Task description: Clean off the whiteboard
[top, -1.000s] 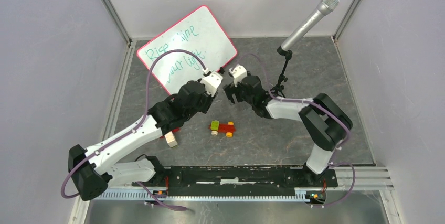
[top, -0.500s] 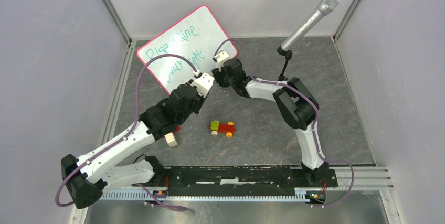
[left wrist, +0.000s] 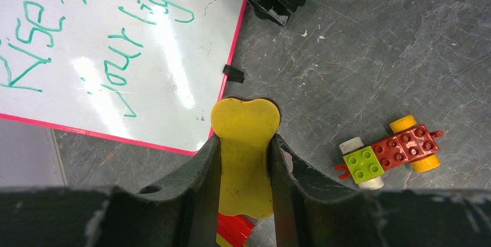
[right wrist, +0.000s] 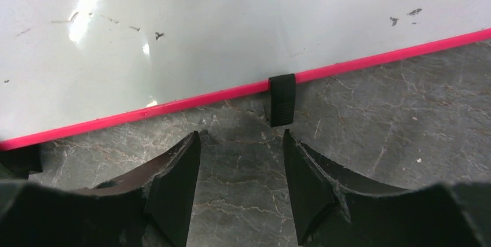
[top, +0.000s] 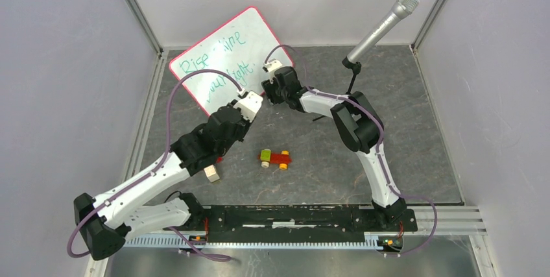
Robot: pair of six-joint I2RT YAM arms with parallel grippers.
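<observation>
The whiteboard (top: pixel 227 56) lies at the back left, white with a pink-red rim and green writing; it also shows in the left wrist view (left wrist: pixel 116 44) and the right wrist view (right wrist: pixel 231 27). My left gripper (top: pixel 243 111) is at the board's near corner. In its wrist view the gripper (left wrist: pixel 245 140) is shut on a yellow bone-shaped eraser (left wrist: pixel 246 125). My right gripper (top: pixel 267 87) is open and empty (right wrist: pixel 241 143), low over the table just off the board's right edge, facing a black clip foot (right wrist: pixel 282 99). The clip foot also shows in the left wrist view (left wrist: pixel 233 73).
A toy brick car (top: pixel 275 158) lies mid-table, right of my left gripper (left wrist: pixel 391 151). A wooden block (top: pixel 211 173) lies by the left arm. A microphone on a stand (top: pixel 379 27) rises at the back right. A red and yellow piece (left wrist: pixel 234 229) lies under the left fingers.
My right arm has stretched out left and back, bringing its open gripper up to the board's right edge. My left gripper with the yellow eraser has shifted slightly left.
</observation>
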